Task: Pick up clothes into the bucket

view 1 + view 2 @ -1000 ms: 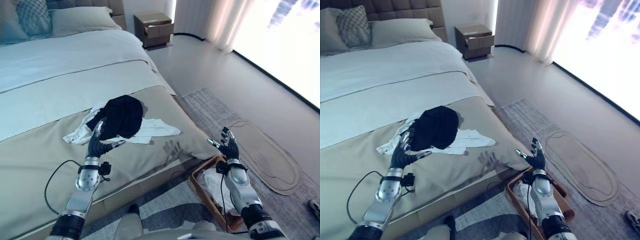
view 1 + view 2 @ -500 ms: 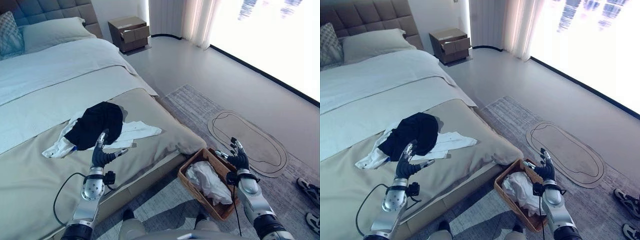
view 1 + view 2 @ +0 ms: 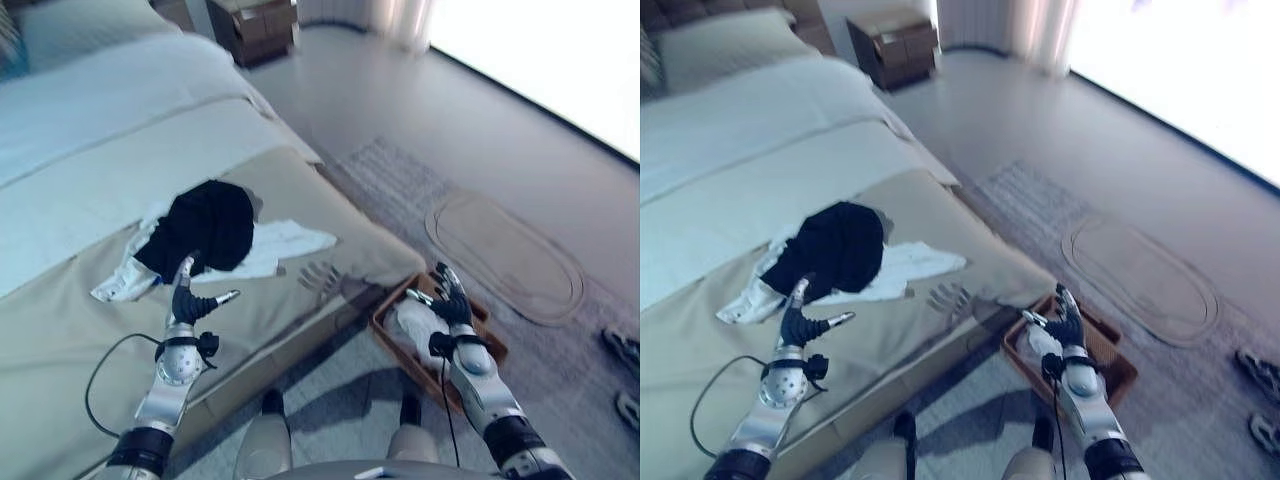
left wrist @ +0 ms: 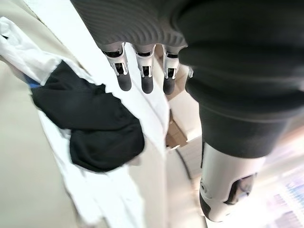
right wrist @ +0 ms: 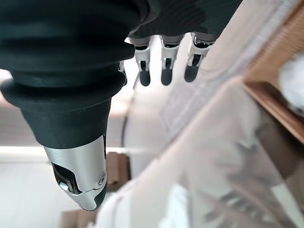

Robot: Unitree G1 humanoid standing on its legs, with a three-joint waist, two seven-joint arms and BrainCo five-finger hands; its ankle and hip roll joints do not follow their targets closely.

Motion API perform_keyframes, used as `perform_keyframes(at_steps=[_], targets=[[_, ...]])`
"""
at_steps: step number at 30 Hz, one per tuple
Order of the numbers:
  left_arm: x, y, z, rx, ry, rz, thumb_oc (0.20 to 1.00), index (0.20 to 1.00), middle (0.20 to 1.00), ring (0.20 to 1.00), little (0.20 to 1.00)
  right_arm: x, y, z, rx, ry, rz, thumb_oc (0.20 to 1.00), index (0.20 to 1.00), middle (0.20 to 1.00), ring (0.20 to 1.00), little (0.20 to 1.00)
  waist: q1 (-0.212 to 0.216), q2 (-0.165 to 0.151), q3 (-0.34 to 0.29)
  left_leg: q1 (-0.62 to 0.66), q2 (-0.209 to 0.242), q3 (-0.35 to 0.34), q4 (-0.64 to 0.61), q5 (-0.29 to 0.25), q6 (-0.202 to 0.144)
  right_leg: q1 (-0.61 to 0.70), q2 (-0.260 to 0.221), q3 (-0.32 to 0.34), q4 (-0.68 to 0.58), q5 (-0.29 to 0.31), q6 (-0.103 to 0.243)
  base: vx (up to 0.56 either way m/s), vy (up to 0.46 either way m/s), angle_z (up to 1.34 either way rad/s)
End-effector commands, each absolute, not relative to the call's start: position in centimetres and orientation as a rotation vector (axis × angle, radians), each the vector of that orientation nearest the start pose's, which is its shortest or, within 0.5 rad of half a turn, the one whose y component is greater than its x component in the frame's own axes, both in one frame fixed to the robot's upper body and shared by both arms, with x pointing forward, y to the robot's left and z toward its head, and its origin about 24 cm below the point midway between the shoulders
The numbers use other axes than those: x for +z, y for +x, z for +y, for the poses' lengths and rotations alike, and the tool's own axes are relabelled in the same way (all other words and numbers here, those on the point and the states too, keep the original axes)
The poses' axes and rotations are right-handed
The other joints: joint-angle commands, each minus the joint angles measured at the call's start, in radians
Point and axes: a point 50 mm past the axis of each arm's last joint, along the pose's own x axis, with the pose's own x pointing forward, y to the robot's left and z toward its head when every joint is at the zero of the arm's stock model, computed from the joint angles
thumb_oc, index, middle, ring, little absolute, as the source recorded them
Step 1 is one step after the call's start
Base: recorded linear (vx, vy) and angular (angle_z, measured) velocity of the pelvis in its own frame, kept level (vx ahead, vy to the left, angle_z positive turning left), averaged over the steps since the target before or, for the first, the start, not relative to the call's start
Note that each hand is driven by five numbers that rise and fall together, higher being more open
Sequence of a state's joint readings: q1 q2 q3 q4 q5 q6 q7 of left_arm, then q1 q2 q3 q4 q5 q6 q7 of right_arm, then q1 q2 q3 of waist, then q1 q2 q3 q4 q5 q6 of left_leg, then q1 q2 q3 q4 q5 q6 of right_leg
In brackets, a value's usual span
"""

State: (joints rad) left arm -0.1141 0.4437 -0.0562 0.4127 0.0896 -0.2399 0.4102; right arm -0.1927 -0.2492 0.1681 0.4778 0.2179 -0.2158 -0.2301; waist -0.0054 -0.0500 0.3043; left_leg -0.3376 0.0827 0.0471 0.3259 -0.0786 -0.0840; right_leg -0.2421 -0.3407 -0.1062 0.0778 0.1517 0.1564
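A black garment (image 3: 203, 226) lies on top of a white garment (image 3: 283, 244) on the beige bed cover (image 3: 60, 330). My left hand (image 3: 187, 300) hovers open just in front of that pile, fingers straight, holding nothing; its wrist view looks onto the black garment (image 4: 90, 124). A brown wicker basket (image 3: 480, 322) stands on the floor beside the bed with white clothes (image 3: 412, 322) inside. My right hand (image 3: 449, 301) is open above the basket, empty.
The bed's edge runs between the two hands. A grey rug (image 3: 395, 170) with an oval mat (image 3: 510, 256) lies to the right. A wooden nightstand (image 3: 258, 22) stands at the back. A person's shoes (image 3: 622, 350) show at the right edge.
The camera has swung and tipped down, shifting the whole picture. Both hands stay open and empty; the right hand now sits over the basket.
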Motion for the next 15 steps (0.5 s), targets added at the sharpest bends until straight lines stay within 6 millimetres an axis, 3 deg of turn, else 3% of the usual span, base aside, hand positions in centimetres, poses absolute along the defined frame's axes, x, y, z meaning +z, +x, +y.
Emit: perform_keyframes(at_steps=[1, 10, 15], targets=[[6.1, 27.2, 26.6, 0.462, 0.610, -0.194, 1.000, 1.000, 1.000, 1.000, 1.000, 4.5, 29.5, -18.4, -0.123, -0.093, -0.111, 1.000, 1.000, 1.000, 1.000, 1.000, 0.022, -0.017, 0.064, 0.001, -0.003, -0.013, -0.037, 0.050, 0.028, 0.026, 0.023, -0.031, 0.131, -0.129, 0.042, -0.11, 0.059, -0.17], [12.9, 30.4, 28.4, 0.678, 0.699, -0.422, 1.000, 1.000, 1.000, 1.000, 1.000, 8.2, 31.3, -16.9, -0.099, -0.123, -0.263, 1.000, 1.000, 1.000, 1.000, 1.000, 0.015, -0.060, 0.194, -0.194, 0.006, -0.023, 0.059, 0.042, 0.024, -0.152, 0.008, -0.055, 0.202, -0.114, 0.047, -0.07, 0.041, -0.15], [16.6, 31.3, 28.8, 0.780, 0.689, -0.550, 1.000, 1.000, 1.000, 1.000, 1.000, 9.5, 31.7, -17.4, -0.159, -0.103, -0.318, 1.000, 1.000, 1.000, 1.000, 1.000, 0.004, -0.072, 0.216, -0.301, 0.003, -0.035, 0.089, 0.042, 0.020, -0.240, 0.003, -0.061, 0.216, -0.106, 0.050, -0.03, 0.019, 0.05]])
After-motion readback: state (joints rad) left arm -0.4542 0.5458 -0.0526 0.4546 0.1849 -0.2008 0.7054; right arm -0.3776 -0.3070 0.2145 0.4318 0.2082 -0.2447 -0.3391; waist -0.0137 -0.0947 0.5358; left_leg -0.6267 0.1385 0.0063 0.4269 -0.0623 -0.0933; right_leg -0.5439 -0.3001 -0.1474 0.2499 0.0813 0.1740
